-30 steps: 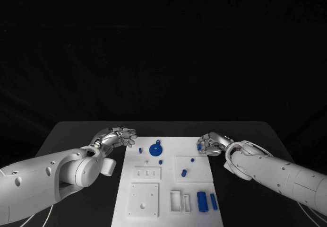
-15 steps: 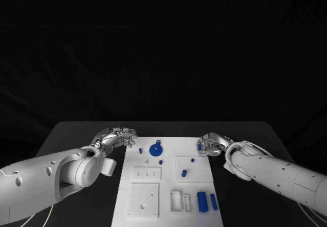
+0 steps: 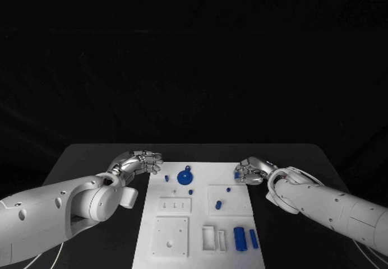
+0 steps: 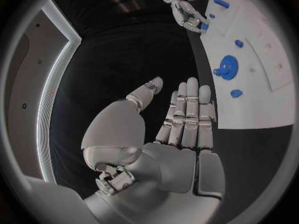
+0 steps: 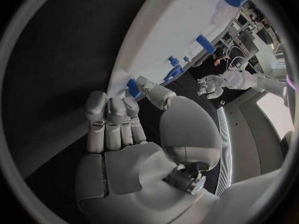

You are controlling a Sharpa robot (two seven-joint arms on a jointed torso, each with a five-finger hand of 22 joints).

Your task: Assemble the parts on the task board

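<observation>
Right hand (image 3: 252,171) stands at the far right edge of the task board (image 3: 202,224), and its fingertips close around a small blue part (image 3: 236,174) that sits just at that edge. In the right wrist view the thumb (image 5: 151,90) touches this blue piece (image 5: 132,87), with the other fingers close beside it, so I judge the part is pinched, though lightly. Left hand (image 3: 137,162) hovers just off the far left corner of the board, fingers straight and apart, with nothing in it.

What could go wrong: the pinch looks shallow, on a small piece at the very rim of the board. If the fingers lift or turn too fast, the part may slip out and roll onto the black table (image 3: 97,154), away from the board. The hand may also push the board sideways, because its fingertips seem to rest against the board's edge, and then the other loose parts could shift.

Relative to the board, the pinched part is at the far right edge. The blue gear (image 3: 185,179) lies in the far middle area, well apart from both hands. A short blue peg (image 3: 217,205) stands near the centre, and two long blue pieces (image 3: 240,238) lie at the near right side
</observation>
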